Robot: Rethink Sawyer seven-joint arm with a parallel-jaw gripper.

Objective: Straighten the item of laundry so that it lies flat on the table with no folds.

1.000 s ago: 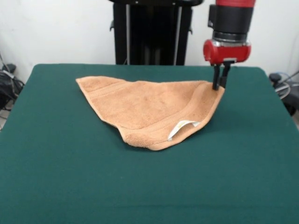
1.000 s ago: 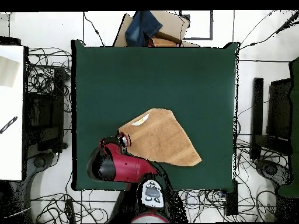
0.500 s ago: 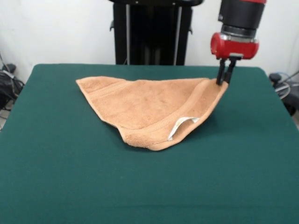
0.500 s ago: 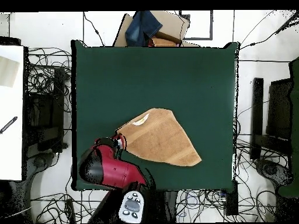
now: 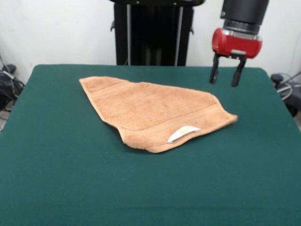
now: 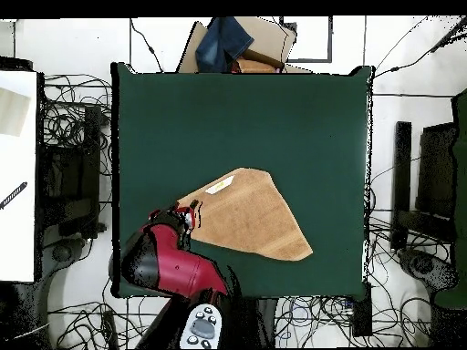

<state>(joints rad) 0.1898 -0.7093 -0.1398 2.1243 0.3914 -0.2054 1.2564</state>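
The orange-tan towel (image 5: 150, 110) lies on the dark green table (image 5: 70, 179) in a rough triangle, with its near edge folded over. The white label (image 5: 182, 133) with a yellow mark shows at that folded edge. One corner (image 5: 229, 118) lies flat at the right. My gripper (image 5: 225, 81) hangs open and empty above the table, just behind that right corner and clear of the cloth. In the overhead view the towel (image 6: 246, 217) lies in the table's (image 6: 274, 118) lower middle, and my gripper (image 6: 189, 217) is at its left corner under the red arm.
A black pedestal (image 5: 153, 33) stands behind the table's far edge. A box with blue cloth (image 6: 233, 44) sits beyond the table's top edge in the overhead view. Cables lie all round the table.
My gripper has let go of the towel's right corner, opened and risen. The corner has dropped flat onto the table, further right than before.
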